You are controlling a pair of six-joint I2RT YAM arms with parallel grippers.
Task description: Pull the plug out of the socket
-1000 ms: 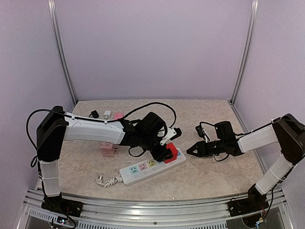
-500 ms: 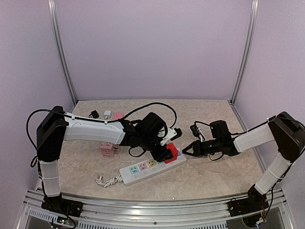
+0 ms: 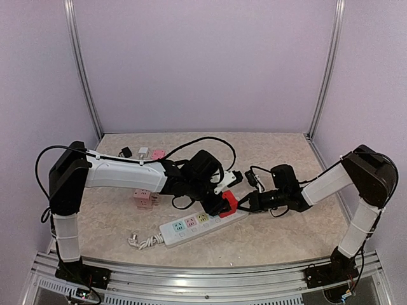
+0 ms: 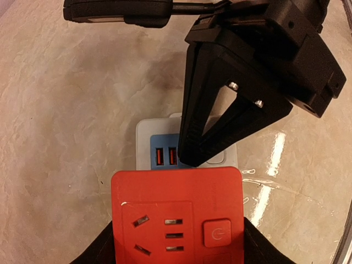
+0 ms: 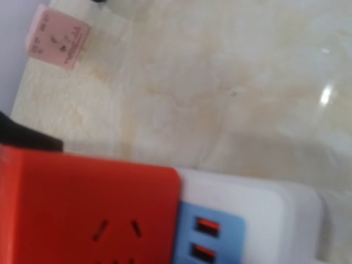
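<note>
On the beige stone-patterned surface point(image 3: 286, 244), toward the back left, a black adapter point(image 3: 125, 152), a white adapter point(image 3: 143, 151) and a pink adapter point(image 3: 158, 153) lie in a short row. Nearer the front, a pink cube point(image 3: 143, 198) sits just beside the white left arm. Below it, the thick white cord point(image 3: 144, 239) is bunched at the near-left end of the socket point(image 3: 191, 223). The socket is a long white strip that lies slanted, running from near left up toward the middle, with pastel outlets in a row along its top. On its right end stands the plug point(image 3: 230, 202), a red block seated in the strip. The left hand point(image 3: 222, 204) holds this block, with a black finger pressed to each of two opposite sides. In the left wrist view the plug's top face shows pin slots and a square button. Past it, the end of the strip carries a blue panel point(image 4: 165, 157) with two orange slots. From the right, the right hand point(image 3: 243, 202) reaches in low with its fingers closed together and nothing between them. Its tips rest on the end of the strip, next to the blue panel and just beside the plug.
</note>
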